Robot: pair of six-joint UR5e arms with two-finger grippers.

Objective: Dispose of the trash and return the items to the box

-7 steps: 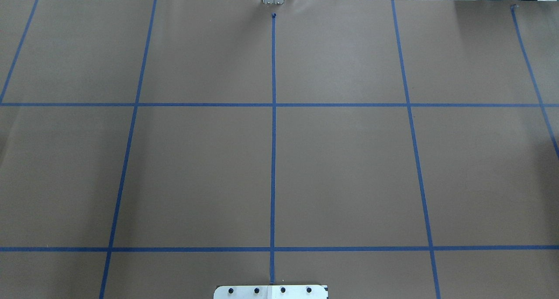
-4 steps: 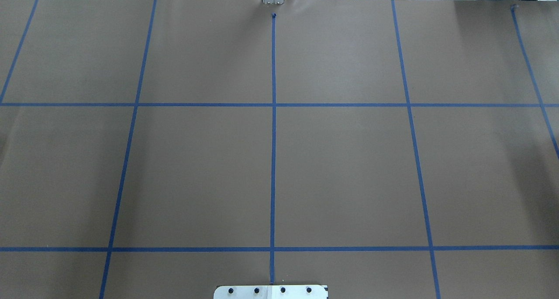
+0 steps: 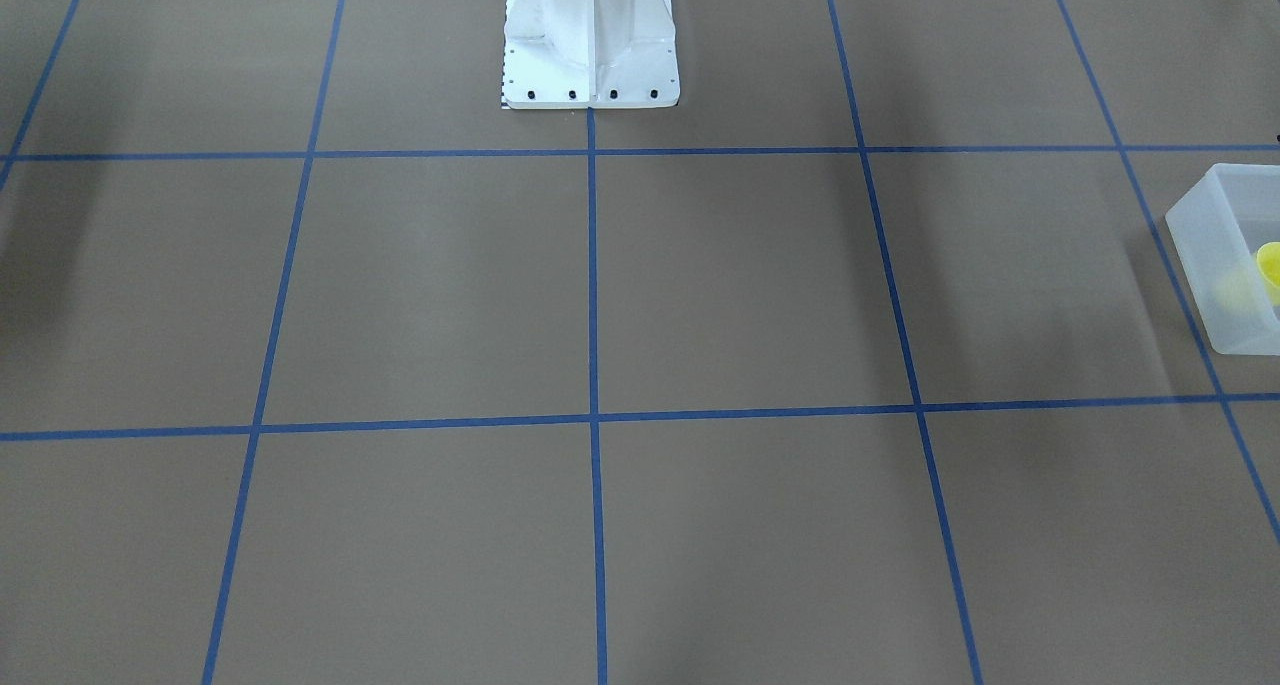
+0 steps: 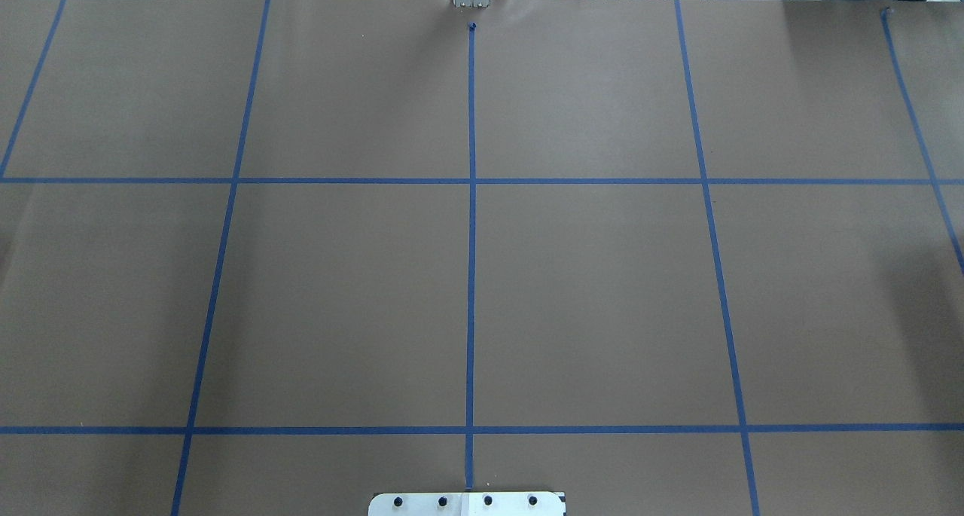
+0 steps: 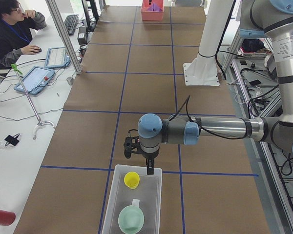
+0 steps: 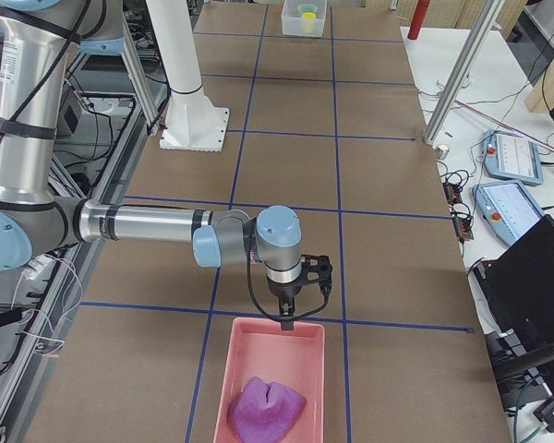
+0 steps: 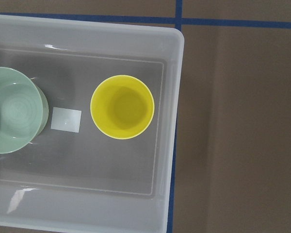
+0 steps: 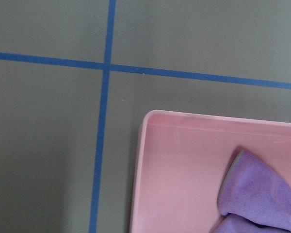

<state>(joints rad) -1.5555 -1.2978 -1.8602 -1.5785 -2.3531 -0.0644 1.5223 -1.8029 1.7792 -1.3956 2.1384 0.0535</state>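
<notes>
The small yellow cup (image 7: 122, 107) stands upright inside the frosted white box (image 7: 170, 73), next to a pale green cup (image 7: 12, 116). The exterior left view shows the box (image 5: 113, 207) and the yellow cup (image 5: 132, 179) at the table's near end. My left gripper (image 5: 138, 158) hangs just past the box's far rim; I cannot tell if it is open or shut. My right gripper (image 6: 292, 300) hangs over the near rim of a pink bin (image 6: 243, 365) holding a purple cloth (image 6: 266, 406); I cannot tell its state either. No fingers show in either wrist view.
The white robot base (image 3: 590, 45) stands at the table's middle edge. Brown paper with a blue tape grid (image 4: 471, 199) covers the table. An operator (image 5: 12, 29) sits at a side desk with tablets. A red cylinder (image 5: 0, 217) lies there.
</notes>
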